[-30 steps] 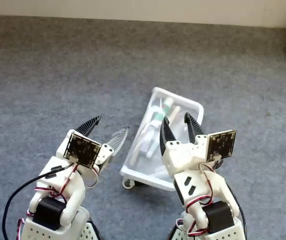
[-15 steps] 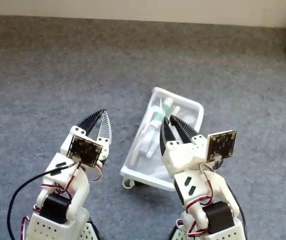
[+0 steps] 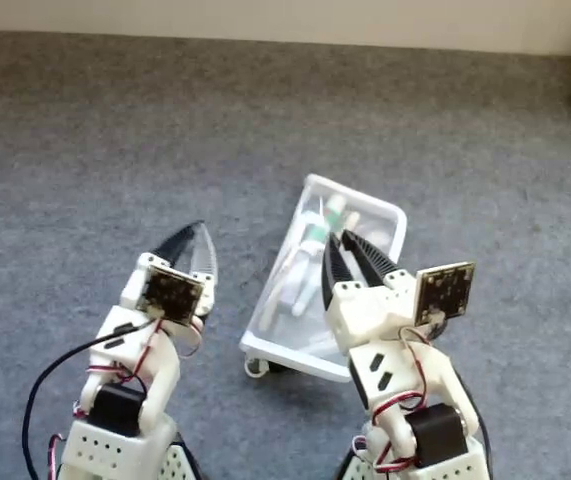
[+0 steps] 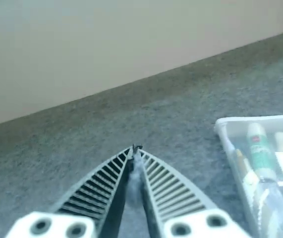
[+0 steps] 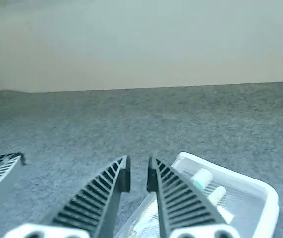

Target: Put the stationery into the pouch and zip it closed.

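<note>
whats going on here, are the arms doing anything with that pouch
Neither arm holds anything right now. The clear pouch lies on the grey carpet with the stationery already inside. The right gripper hovers over it, jaws almost together; the left gripper sits beside it, shut and empty.

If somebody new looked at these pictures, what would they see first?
Probably the clear pouch in the middle of the grey carpet, with stationery lying inside it. Next come the two claws. The right gripper, with its fingers nearly together, sits over the pouch. The left gripper, pinched shut, is beside the pouch over bare carpet.
</note>
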Robot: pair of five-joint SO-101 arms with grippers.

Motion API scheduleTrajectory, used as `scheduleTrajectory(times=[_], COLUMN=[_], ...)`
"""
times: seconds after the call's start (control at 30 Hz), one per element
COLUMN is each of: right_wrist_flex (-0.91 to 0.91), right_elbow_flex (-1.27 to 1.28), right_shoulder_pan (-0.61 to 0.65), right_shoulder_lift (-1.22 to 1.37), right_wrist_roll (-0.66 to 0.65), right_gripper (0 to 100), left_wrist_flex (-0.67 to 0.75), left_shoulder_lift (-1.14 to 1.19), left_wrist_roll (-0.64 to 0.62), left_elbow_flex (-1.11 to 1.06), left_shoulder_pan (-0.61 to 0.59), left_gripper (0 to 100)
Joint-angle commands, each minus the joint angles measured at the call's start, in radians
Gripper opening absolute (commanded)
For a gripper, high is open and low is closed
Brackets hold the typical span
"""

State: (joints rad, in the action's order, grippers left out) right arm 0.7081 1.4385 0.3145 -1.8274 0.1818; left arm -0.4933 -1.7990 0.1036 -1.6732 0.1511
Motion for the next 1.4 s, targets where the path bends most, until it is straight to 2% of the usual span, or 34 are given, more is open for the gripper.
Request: scheduleTrajectory(times=[0.0,0.07,0.17,0.3,0.47,0.63,0.87,1.03,1.23,1.37], right_wrist_flex=[-0.025,-0.025,-0.025,-0.025,-0.025,0.099,0.341,0.532,0.539,0.539], right_elbow_flex=[0.025,0.079,0.168,0.254,0.335,0.355,0.355,0.355,0.355,0.355], right_shoulder_pan=[-0.108,-0.162,-0.211,-0.243,-0.254,-0.254,-0.254,-0.254,-0.254,-0.254], right_shoulder_lift=[-0.012,-0.012,-0.012,-0.012,-0.007,-0.008,-0.008,-0.007,-0.008,-0.008], right_wrist_roll=[-0.008,-0.008,-0.006,-0.006,-0.006,-0.006,-0.011,-0.012,-0.012,-0.012], right_gripper=[5.5,5.5,5.5,5.5,5.5,5.5,5.5,5.5,5.5,5.5], left_wrist_flex=[0.017,0.011,-0.075,-0.213,-0.298,-0.374,-0.388,-0.543,-0.718,-0.781], left_shoulder_lift=[-0.013,-0.008,-0.015,-0.015,-0.012,-0.015,-0.007,-0.007,-0.012,-0.015], left_wrist_roll=[-0.009,-0.009,-0.009,-0.009,-0.009,-0.009,-0.009,-0.006,-0.006,-0.006], left_elbow_flex=[-0.022,-0.022,-0.022,-0.022,-0.022,-0.022,-0.022,-0.022,-0.022,-0.022], left_shoulder_pan=[-0.12,-0.148,-0.156,-0.153,-0.151,-0.153,-0.154,-0.157,-0.157,-0.157], left_gripper=[1,1,1,1,1,1,1,1,1,1])
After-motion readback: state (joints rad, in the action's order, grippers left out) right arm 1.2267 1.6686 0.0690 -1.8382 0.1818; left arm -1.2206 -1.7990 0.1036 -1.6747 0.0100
